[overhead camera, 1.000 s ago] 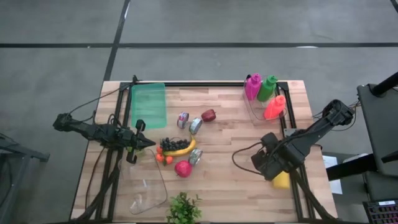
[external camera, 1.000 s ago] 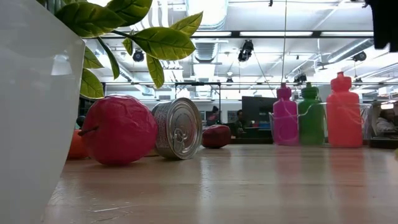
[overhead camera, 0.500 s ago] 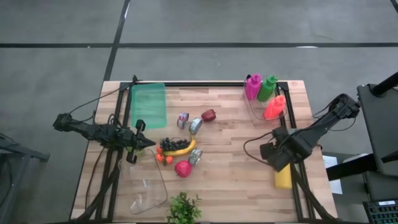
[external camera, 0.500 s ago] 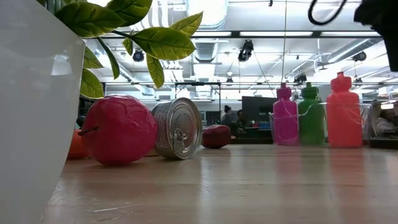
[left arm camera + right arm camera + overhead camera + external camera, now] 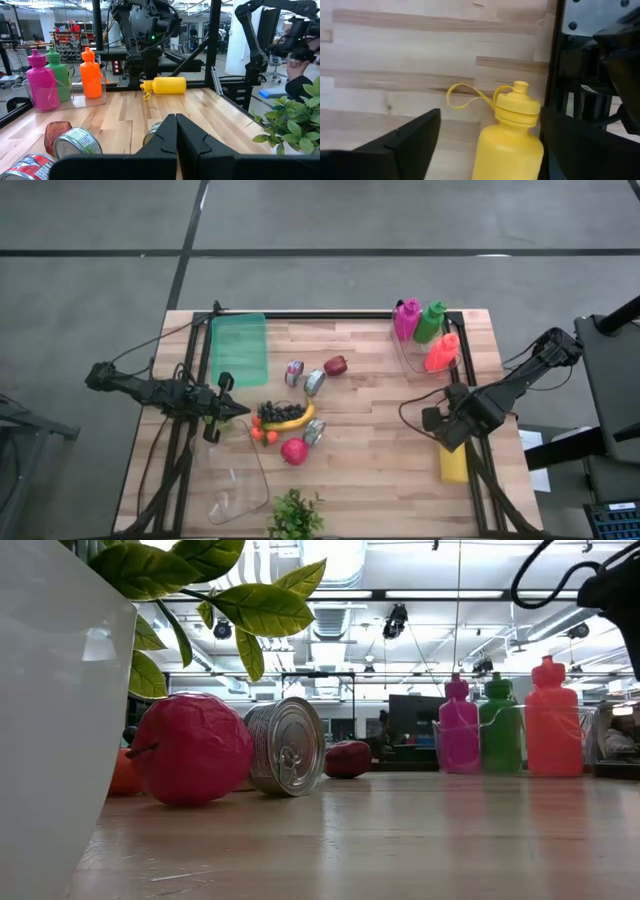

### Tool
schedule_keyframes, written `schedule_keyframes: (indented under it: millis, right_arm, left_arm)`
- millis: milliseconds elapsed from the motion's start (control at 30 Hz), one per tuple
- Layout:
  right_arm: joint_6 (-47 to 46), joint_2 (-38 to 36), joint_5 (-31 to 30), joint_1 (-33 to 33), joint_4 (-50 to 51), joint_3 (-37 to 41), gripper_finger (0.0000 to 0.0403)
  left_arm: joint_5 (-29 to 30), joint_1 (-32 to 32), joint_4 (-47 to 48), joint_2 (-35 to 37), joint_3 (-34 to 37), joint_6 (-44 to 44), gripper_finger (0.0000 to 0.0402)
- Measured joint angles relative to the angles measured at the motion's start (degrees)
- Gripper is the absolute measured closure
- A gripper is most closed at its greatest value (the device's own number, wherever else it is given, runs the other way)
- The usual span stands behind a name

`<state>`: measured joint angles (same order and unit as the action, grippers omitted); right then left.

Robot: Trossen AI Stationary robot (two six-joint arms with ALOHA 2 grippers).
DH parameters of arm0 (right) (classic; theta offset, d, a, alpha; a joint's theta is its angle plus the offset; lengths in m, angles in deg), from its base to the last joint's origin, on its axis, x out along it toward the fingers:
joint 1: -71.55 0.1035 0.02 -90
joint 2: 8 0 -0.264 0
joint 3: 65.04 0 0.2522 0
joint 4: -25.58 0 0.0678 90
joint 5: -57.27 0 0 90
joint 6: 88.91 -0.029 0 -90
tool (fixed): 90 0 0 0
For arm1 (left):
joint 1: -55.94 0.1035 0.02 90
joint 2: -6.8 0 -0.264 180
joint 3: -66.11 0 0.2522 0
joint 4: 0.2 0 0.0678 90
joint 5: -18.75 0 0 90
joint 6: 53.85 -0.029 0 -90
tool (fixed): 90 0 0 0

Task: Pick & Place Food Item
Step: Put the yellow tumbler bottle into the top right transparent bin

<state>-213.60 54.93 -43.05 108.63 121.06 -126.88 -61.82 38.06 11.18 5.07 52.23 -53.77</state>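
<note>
The task appears barely begun: none of the food is gripped or lifted, and everything is left to do. The food lies grouped near the middle of the wooden slatted table point(image 5: 370, 470): a curved yellow banana point(image 5: 291, 420) with a dark bunch of grapes point(image 5: 270, 411) touching it, small orange fruits point(image 5: 263, 435) just beside, a round pink-red apple point(image 5: 294, 451) to the near side, a darker red fruit point(image 5: 336, 365) farther off, and three metal cans point(image 5: 314, 381) among them.

The left gripper point(image 5: 176, 131) hovers just left of this group, its two dark fingers pressed together with nothing between them; the grapes and banana lie just to its right. It looks the better placed to make the pick, though it would have to spread its fingers first.

The right gripper point(image 5: 487, 145) hangs over the right edge of the table, fingers spread wide on either side of a yellow plastic squeeze bottle point(image 5: 510, 137) lying on its side there, not touching it. That bottle is no food item, and the food is well apart from this gripper.

A clear container holding a pink, a green and an orange bottle point(image 5: 427, 340) stands at the far right; a green translucent bin point(image 5: 239, 348) sits at the far left, and a potted green plant point(image 5: 295, 515) at the near edge.
</note>
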Motion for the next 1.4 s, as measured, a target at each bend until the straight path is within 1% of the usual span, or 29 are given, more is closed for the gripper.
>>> schedule_keyframes:
  millis: [67, 133, 233, 533, 633, 800, 1000, 1267, 1400]
  right_arm:
    - [-1.77, 0.06, 0.79, 0.00, -0.17, 0.99, 0.0045]
    - [-2.67, 0.27, 1.39, 0.00, -1.13, 2.01, 0.0041]
    - [-2.98, 0.72, 1.43, 0.00, -3.05, 3.34, 0.0040]
    - [-6.81, 1.06, 3.63, 0.00, -3.92, 5.99, 0.0040]
    - [-6.82, 2.46, 3.86, -0.15, -4.22, 5.74, 0.0040]
    - [-6.94, 4.68, 4.52, -0.36, -7.64, 7.23, 0.0040]
    - [-7.31, 9.21, 5.04, -0.72, -8.91, 7.28, 0.0040]
    - [-6.55, 13.02, 5.42, -1.61, -15.65, 7.39, 0.0040]
    - [-4.90, 13.73, 5.41, -1.92, -18.14, 7.39, 0.0040]
  left_arm:
    - [0.00, 0.00, 0.00, 0.00, 0.00, 0.00, 0.0402]
    - [0.00, -0.01, 0.01, -0.01, 0.00, 0.00, 0.0402]
    - [0.00, -0.01, -0.01, -0.01, 0.00, 0.00, 0.0402]
    - [0.00, 0.01, 0.00, -0.01, 0.00, 0.00, 0.0402]
    - [0.00, -0.01, 0.01, -0.01, 0.01, 0.00, 0.0402]
    - [0.00, 0.01, -0.01, 0.01, 0.02, 0.00, 0.0402]
    - [0.00, 0.01, 0.01, -0.01, 0.00, 0.00, 0.0402]
    - [0.00, 0.00, 0.00, -0.01, 0.00, 0.00, 0.0402]
    - [0.00, 0.01, 0.01, -0.01, 0.00, 0.00, 0.0402]
